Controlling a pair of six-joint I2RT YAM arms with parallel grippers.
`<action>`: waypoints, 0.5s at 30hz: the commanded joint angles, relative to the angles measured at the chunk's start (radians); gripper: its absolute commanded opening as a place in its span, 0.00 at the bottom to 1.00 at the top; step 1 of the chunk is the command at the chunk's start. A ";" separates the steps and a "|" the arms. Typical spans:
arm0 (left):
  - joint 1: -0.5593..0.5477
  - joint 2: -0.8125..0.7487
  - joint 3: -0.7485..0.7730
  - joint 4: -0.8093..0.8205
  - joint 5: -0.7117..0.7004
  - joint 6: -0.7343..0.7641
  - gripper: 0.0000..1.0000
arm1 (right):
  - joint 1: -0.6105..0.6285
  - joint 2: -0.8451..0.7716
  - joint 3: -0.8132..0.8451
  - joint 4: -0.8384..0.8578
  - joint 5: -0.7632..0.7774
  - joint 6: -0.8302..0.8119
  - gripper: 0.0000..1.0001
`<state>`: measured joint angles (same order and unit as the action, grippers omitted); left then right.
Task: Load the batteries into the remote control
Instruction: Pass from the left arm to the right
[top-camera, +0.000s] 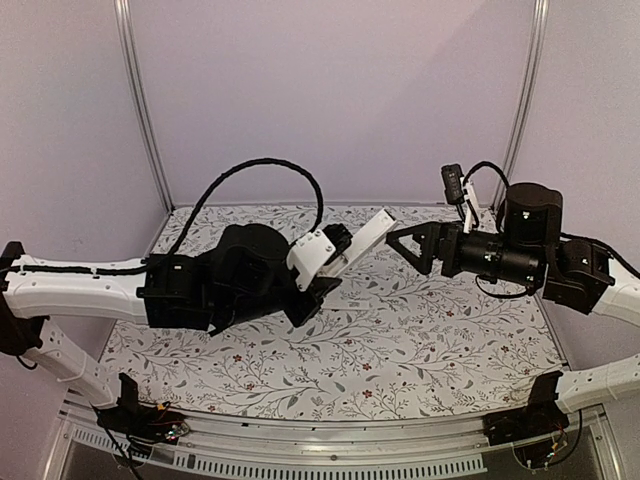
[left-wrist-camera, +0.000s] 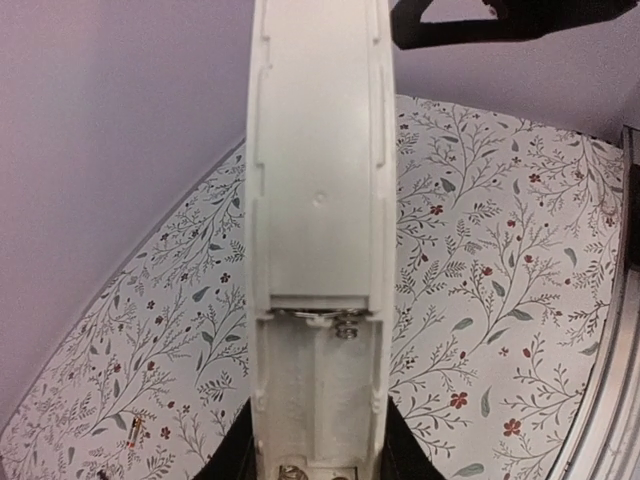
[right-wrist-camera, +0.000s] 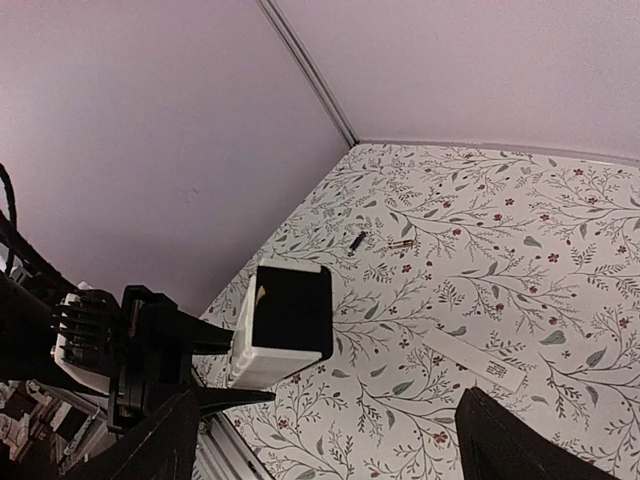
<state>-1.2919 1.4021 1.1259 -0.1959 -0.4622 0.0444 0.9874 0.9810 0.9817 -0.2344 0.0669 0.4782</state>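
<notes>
The remote control (top-camera: 365, 243) is a long white bar, and my left gripper (top-camera: 328, 266) is shut on its lower end, holding it in the air slanted up toward the right arm. In the left wrist view the remote control (left-wrist-camera: 318, 180) shows its open battery bay (left-wrist-camera: 318, 390) with a spring; nothing lies in the bay. My right gripper (top-camera: 405, 245) stands open just off the remote's far tip, which appears end-on (right-wrist-camera: 290, 312) in the right wrist view. A blackish battery (right-wrist-camera: 357, 241) and a gold battery (right-wrist-camera: 400, 243) lie on the table.
A thin flat white cover piece (right-wrist-camera: 472, 361) lies on the floral tablecloth (top-camera: 400, 340) below the left gripper. A lilac back wall (top-camera: 330, 90) and metal corner posts (top-camera: 140, 100) bound the table. A gold battery (left-wrist-camera: 136, 433) lies near the left table edge.
</notes>
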 joint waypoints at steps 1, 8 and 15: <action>-0.020 0.012 0.040 0.040 -0.055 -0.035 0.00 | -0.010 0.033 -0.022 0.089 -0.054 0.173 0.90; -0.023 0.030 0.052 0.050 -0.019 -0.036 0.00 | -0.041 0.062 -0.061 0.214 -0.120 0.243 0.79; -0.029 0.048 0.060 0.047 -0.015 -0.035 0.00 | -0.053 0.098 -0.061 0.285 -0.146 0.270 0.64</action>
<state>-1.3006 1.4349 1.1580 -0.1761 -0.4797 0.0216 0.9474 1.0603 0.9348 -0.0235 -0.0444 0.7116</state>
